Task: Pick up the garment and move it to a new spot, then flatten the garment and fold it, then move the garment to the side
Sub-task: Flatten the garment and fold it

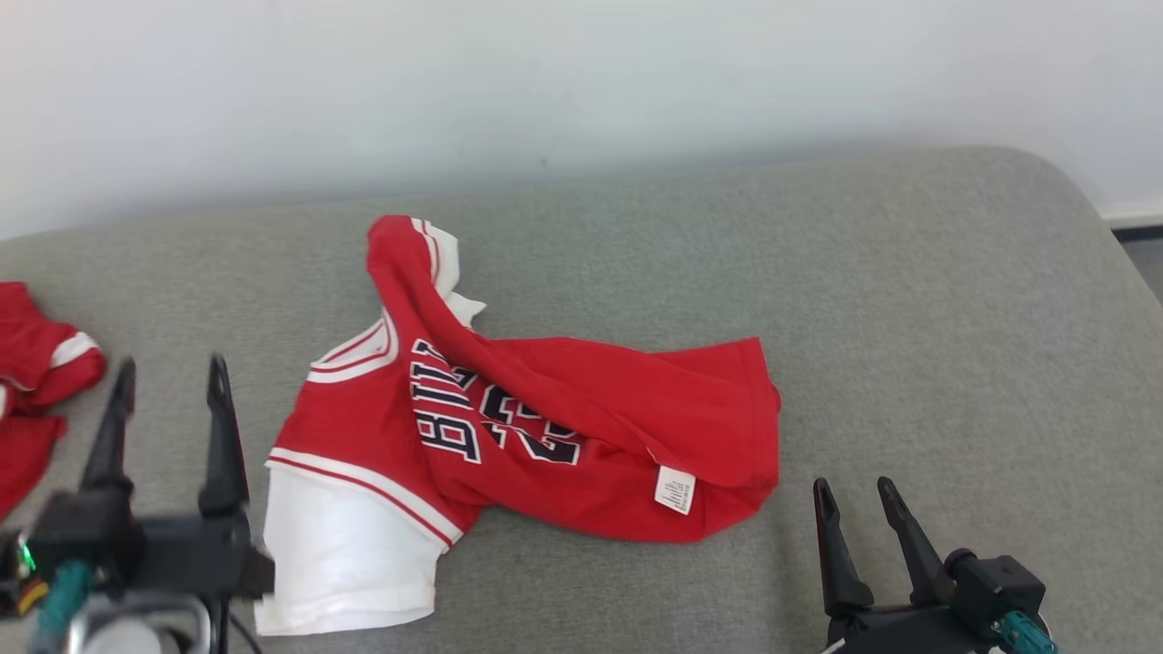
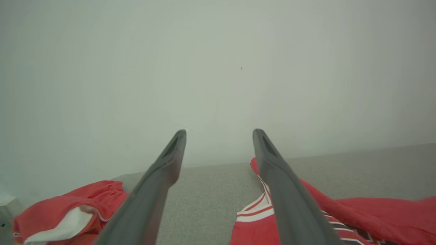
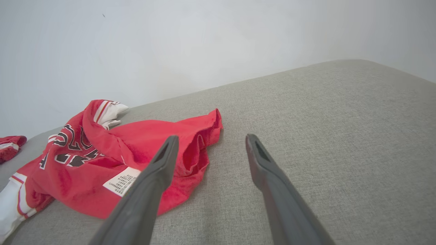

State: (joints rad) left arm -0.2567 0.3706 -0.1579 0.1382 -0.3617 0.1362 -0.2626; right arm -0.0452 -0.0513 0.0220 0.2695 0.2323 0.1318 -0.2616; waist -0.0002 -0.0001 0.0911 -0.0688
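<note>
In the head view, the red garment [image 1: 591, 427] is being shown lying crumpled on the grey cushion [image 1: 954, 318], with its white sleeve [image 1: 345, 554] spread out at its near left end and a white label [image 1: 675, 489] turned out at its near hem. The left tool [image 1: 172, 363] is being held just left of the garment, fingers apart and empty. The right tool [image 1: 854, 485] is being held near the garment's right end, likewise spread and empty. A second red piece [image 1: 36, 363] is lying well left of the garment.

In the left wrist view, the left tool [image 2: 219, 131] is being pointed at the wall [image 2: 218, 61] beyond the garment [image 2: 374, 211], fingers wide apart.

In the right wrist view, the right tool [image 3: 212, 136] is being held spread just beside the garment [image 3: 85, 170]. Neither finger is touching its hem.
</note>
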